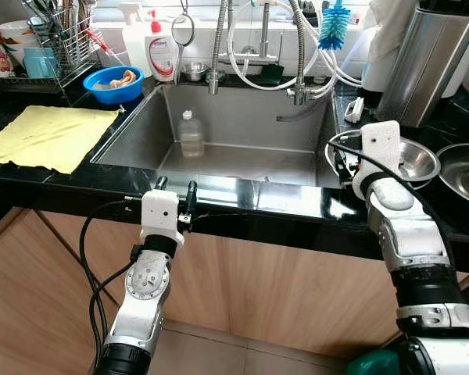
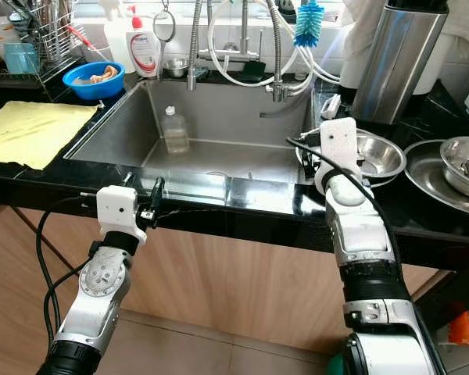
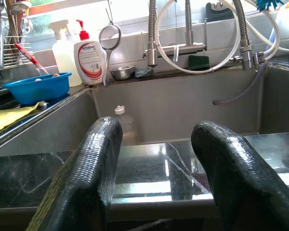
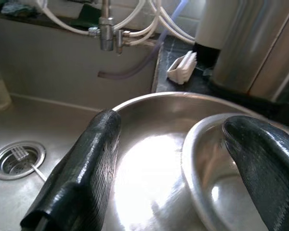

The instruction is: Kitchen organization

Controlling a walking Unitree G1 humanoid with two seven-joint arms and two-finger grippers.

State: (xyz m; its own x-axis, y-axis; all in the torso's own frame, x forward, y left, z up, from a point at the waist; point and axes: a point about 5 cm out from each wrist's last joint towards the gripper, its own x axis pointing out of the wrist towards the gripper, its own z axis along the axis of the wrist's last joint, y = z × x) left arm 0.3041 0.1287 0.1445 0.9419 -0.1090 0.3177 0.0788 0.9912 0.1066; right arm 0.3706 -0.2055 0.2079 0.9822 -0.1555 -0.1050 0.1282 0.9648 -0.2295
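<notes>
Steel bowls lay under the right tool — spread wide; the left tool, also spread, hovered at the tabletop edge.

The right gripper is spreading its two black fingers wide over a large shiny steel bowl. A smaller steel bowl is sitting inside it, beside the steel sink.

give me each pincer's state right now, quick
Left pincer: open, holding nothing, at the front edge of the black stone counter.
Right pincer: open, holding nothing, over the round shiny steel bowls right of the sink.
</notes>
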